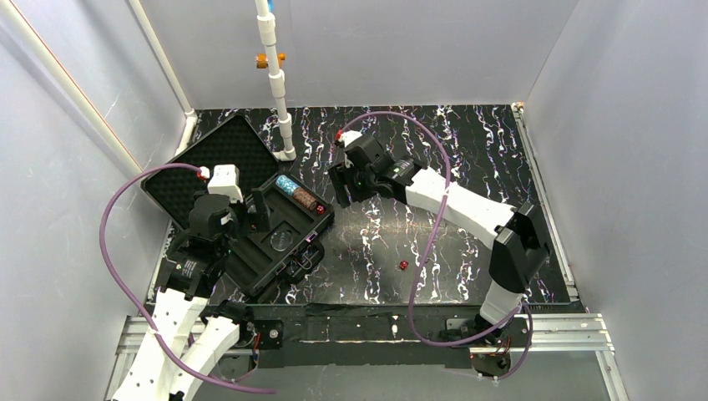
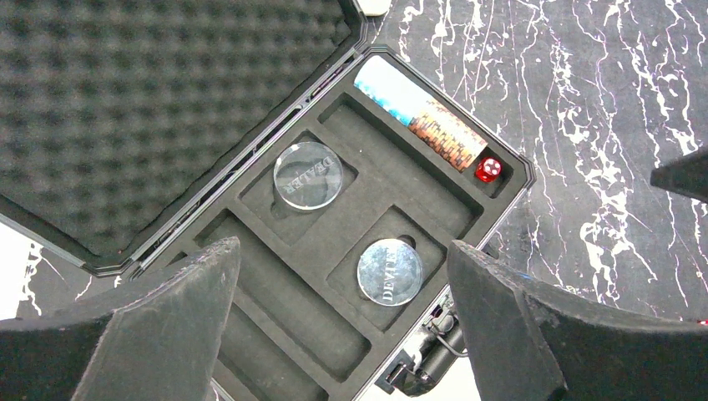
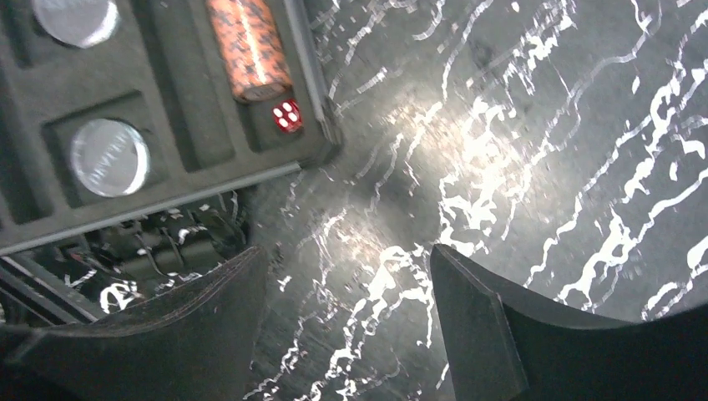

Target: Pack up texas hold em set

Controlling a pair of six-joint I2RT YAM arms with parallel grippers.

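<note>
1. Hovering over the open black case (image 1: 288, 219) at the table's (image 1: 467, 150) 9 o'clock, the left gripper (image 2: 342, 326) hangs with its jaws spread wide and nothing between them.
2. The right arm reaches in from 4 o'clock, elbow bent. The right gripper (image 3: 342, 317) is likewise parted and empty, over bare tabletop just at 3 o'clock of the case's corner.
3. The foam-lined lid (image 2: 150, 100) lies open at 10 o'clock. In the far slot a blue-white chip stack (image 2: 388, 88) and a brown chip stack (image 2: 447, 138) lie end to end, with a red die (image 2: 488, 170) beside them.
4. A second die (image 1: 403, 265) lies loose at 5 o'clock, well apart from the case.
5. The left arm hides the case's near part from overhead, and the right wrist view is blurred.
6. One clear disc (image 2: 307, 174) reads "DEALER"; the other disc's (image 2: 390, 271) lettering is only partly legible.
</note>
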